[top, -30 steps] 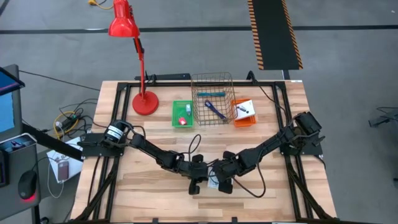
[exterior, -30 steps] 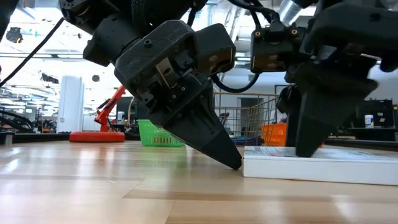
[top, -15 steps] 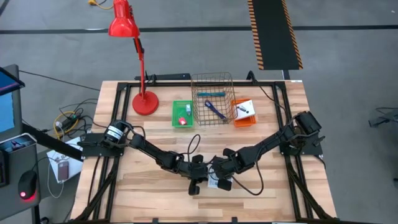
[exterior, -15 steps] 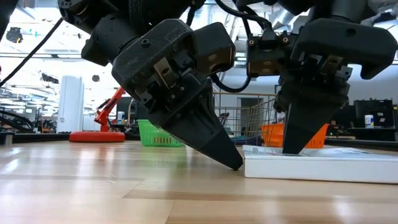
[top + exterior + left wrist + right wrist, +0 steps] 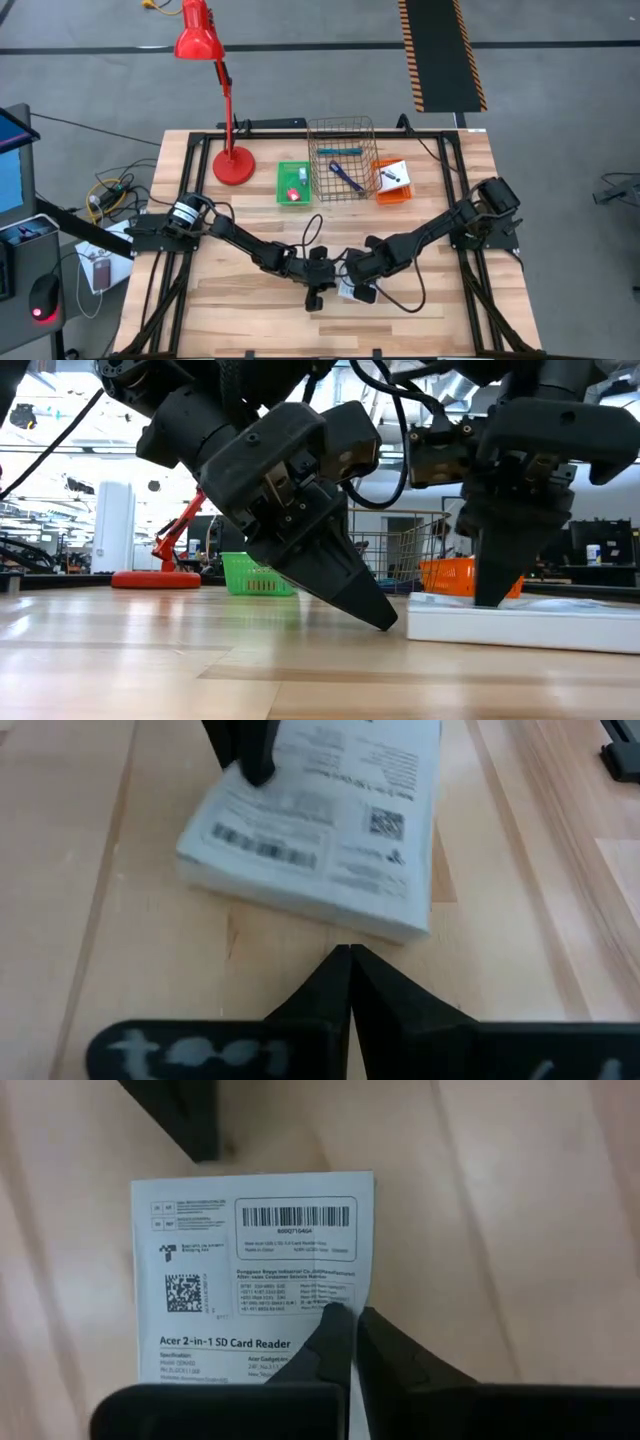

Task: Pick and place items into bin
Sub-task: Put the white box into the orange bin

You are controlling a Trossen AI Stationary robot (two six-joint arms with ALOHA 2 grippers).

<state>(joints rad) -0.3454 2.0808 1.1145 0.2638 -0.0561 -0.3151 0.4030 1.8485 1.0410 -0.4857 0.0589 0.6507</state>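
Note:
A flat white box (image 5: 250,1270) with printed labels lies on the wooden table near its front middle, and shows again as the box (image 5: 520,628) in the low view and the box (image 5: 349,291) in the high view. My right gripper (image 5: 350,1320) is shut and points steeply down at the box's top. My left gripper (image 5: 350,958) is shut and slants down, with its tip (image 5: 388,622) on the table just beside the box's left end. My right gripper pinches the box's wrapping between its shut fingertips, close to one long edge. It comes from above, pointing steeply down. The box lies flat on the table. My left gripper's tip stands at the box's near corner (image 5: 405,932); whether it touches the box I cannot tell.
At the back stands a wire basket (image 5: 342,160) holding a teal marker and a blue-purple strap. Left of it is a green basket (image 5: 293,183), right of it an orange tray (image 5: 392,182) with a white card. A red desk lamp (image 5: 232,163) stands at the far left.
My right gripper has shut and now pinches the box's wrapping between its fingertips. The box has slid a little toward the table's right edge, away from the tip of my left gripper, and still lies flat.

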